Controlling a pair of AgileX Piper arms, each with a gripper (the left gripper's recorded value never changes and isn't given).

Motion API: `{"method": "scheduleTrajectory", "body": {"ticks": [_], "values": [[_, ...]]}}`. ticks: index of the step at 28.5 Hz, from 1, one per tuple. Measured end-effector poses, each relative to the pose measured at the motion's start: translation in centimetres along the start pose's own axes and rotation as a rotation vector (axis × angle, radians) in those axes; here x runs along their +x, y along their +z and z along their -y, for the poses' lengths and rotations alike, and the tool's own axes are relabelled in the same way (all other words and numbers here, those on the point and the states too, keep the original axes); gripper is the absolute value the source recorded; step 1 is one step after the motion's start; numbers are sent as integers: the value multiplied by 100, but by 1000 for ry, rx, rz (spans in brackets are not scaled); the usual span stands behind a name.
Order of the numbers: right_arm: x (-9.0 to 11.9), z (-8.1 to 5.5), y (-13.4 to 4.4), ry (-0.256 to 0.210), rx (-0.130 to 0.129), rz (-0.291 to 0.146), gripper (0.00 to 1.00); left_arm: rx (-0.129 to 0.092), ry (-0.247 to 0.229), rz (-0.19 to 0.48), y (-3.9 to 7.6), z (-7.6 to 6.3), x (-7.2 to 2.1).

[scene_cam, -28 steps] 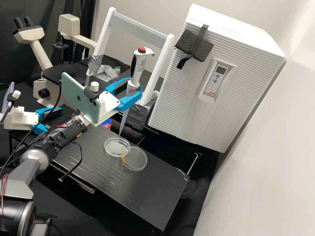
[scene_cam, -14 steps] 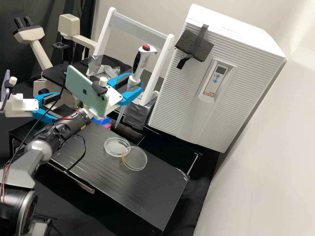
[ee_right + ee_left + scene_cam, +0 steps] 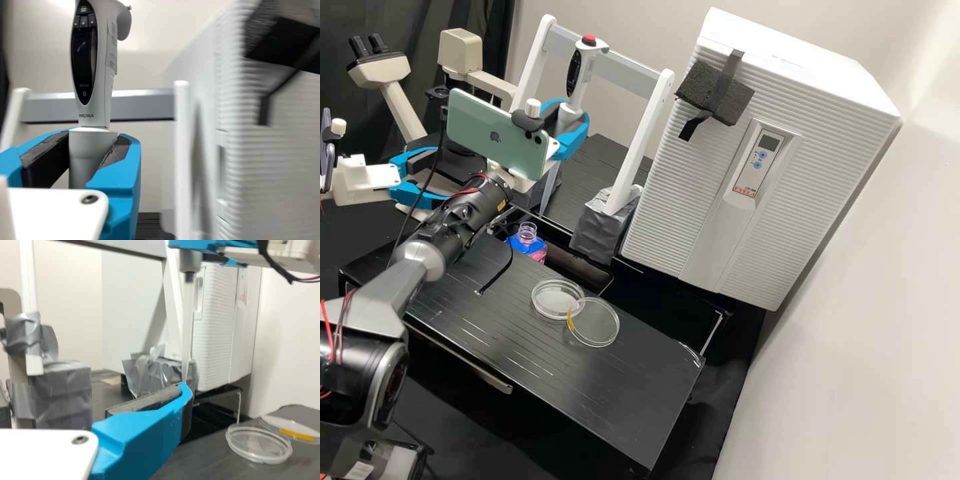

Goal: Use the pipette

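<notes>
Pipette: The pipette stands nearly upright, high in the air in front of a white frame. Its red button is on top and its long clear tip points down toward the back of the black table.
Right hand: The right hand pinches the pipette's lower barrel between its two blue fingers.
Left hand: The left hand hangs off to the side, near a microscope. Its fingers are spread, with nothing between them.
Step in hand: This looks like the carrying stage. The tip is in the air, well apart from the small open bottle of pink liquid and from the two clear dishes that lie edge to edge on the table.
Next move: Probably carrying the pipette back to the white frame and letting go of it there. That calls for keeping the pipette upright and aiming carefully.
High view: Gives the whole layout, with both arms, the bottle, the dishes and a large white ribbed machine behind.
Left wrist view: Shows the tip from the side, close up, and a dish beyond it. I cannot tell whether the tip holds liquid.
Right wrist view: Shows the grip close up, with the dark pads against the barrel and the pipette's dark display panel above.
</notes>
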Motion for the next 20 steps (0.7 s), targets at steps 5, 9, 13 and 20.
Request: {"method": "scheduleTrajectory", "body": {"ticks": [5, 9, 13, 20], "values": [[220, -36, -127, -72, 27, -67, 0, 9, 29, -26, -77, -94, 32], [420, -29, -199, -128, 40, -102, 0, 14, 43, -47, -136, -149, 36], [579, 14, -200, -170, 23, -103, 0, 18, 51, -51, -149, -177, 33], [824, 89, -44, -240, -15, -19, 0, 18, 50, -51, -150, -176, 33]]}}
